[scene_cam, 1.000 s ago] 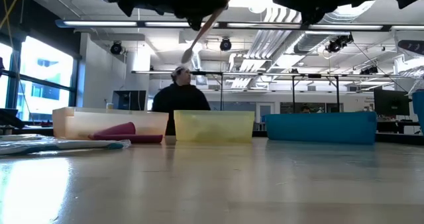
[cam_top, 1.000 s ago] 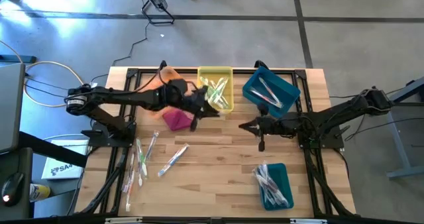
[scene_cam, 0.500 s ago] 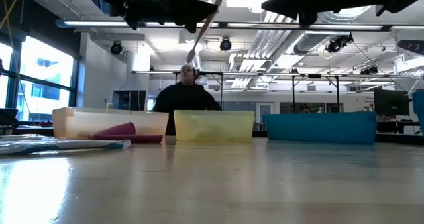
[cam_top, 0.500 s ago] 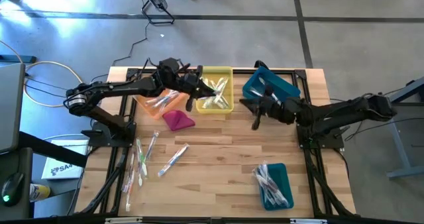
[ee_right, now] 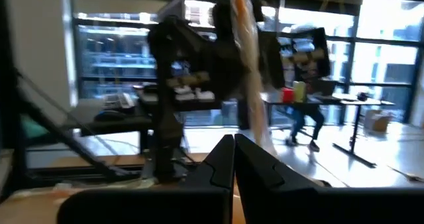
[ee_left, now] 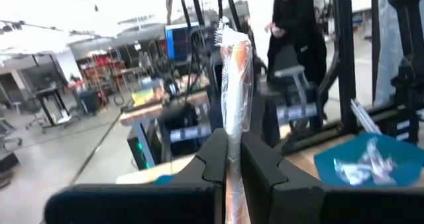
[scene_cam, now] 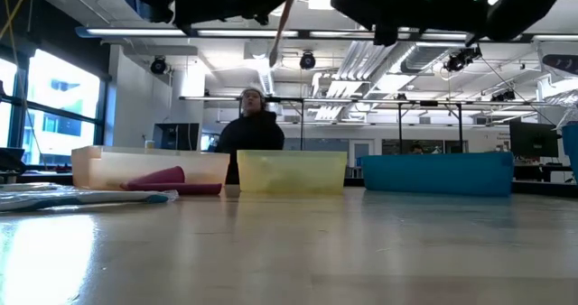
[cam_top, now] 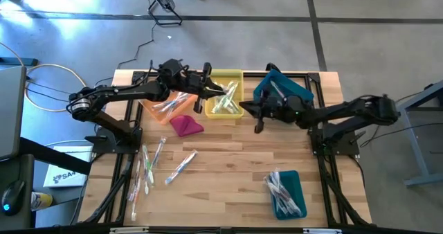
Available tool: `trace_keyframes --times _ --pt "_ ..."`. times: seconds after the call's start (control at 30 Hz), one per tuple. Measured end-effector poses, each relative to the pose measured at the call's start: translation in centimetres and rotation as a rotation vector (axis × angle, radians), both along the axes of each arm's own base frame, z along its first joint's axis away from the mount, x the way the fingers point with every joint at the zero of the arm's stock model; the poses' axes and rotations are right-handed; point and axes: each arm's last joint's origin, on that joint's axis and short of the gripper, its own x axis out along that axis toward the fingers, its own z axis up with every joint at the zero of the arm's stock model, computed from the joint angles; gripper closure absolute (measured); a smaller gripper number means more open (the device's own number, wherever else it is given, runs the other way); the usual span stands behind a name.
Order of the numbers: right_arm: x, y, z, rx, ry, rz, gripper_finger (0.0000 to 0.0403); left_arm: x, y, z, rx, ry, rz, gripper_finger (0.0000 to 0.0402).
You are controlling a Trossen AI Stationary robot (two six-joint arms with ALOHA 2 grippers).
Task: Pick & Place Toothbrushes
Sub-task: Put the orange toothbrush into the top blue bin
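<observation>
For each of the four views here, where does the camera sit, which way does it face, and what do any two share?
High: overhead, looking straight down on the table; both arms show.
Low: at tabletop height, facing the room; arms enter from above.
Left wrist: on the left arm, looking past the left gripper, shut on a wrapped toothbrush.
Right wrist: on the right arm, looking past the shut right gripper toward the other arm.
Shared: high and low both show the yellow bin; the toothbrush shows in low too.
</observation>
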Motion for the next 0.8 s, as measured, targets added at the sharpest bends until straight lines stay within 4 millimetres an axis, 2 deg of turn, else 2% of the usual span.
trace_keyframes --times 0.17,0.37,0.6,0.8 --pt "2.2 -0.3 0.4 -0.019 0.006 -0.022 0.0376 0.0 -0.1 0.0 -0.025 0.006 -0.019 0.0387" --pt "4.5 -0.3 1.0 -0.046 0.003 -0.059 0.0297 0.2 -0.5 0.1 -0.038 0.006 -0.045 0.0387" --pt "5.7 -0.6 1.5 -0.047 -0.007 -0.068 0.0223 0.4 -1.1 0.1 -0.035 0.001 -0.068 0.0387" --pt "5.8 -0.4 1.3 -0.059 0.018 -0.009 0.0211 0.4 -1.3 0.3 -0.025 -0.024 -0.06 0.0387"
